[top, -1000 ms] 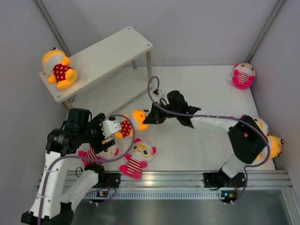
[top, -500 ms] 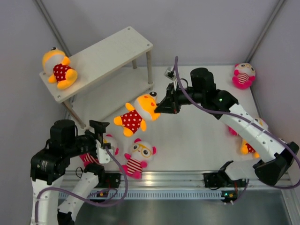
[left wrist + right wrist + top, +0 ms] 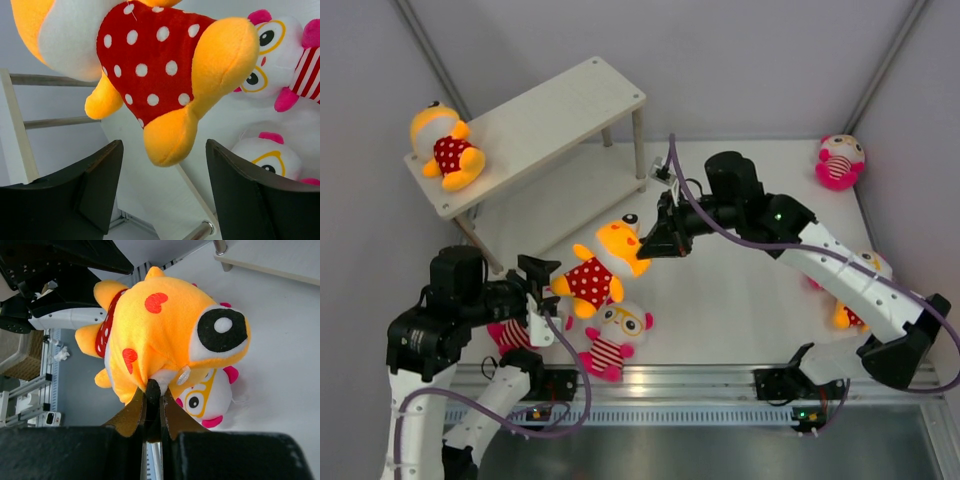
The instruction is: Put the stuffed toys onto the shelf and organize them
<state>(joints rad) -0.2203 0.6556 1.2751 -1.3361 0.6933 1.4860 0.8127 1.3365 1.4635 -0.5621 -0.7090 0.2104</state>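
A handover or carry step is judged to be in hand: the orange toy (image 3: 600, 265) is hung clear of the counter (image 3: 750, 300), a pinch of its head plush being gripped by the right claw (image 3: 650, 243), whose fingers are pressed together on the fabric. The left claw (image 3: 540, 285) is held spread just below, at 8 o'clock of the toy. In the left wrist view one stubby foot is seen dangling between its dark fingers, touched by neither. The shelf (image 3: 550, 110) lies at 11 o'clock of the toy, its top board occupied at the left end by a twin (image 3: 442, 146). What is called for next, it is judged, is either a closing of the left claw on the body or a swing toward a bare stretch of board, with the toy set upright. The toy is soft, rounded and pile-covered, in a red white-dotted shirt; being limp, it may be expected to sag and tip. The boards are flat, cream and hard-edged, on thin legs. A glasses toy (image 3: 616, 338) is lying on the counter at 6 o'clock of the held one.
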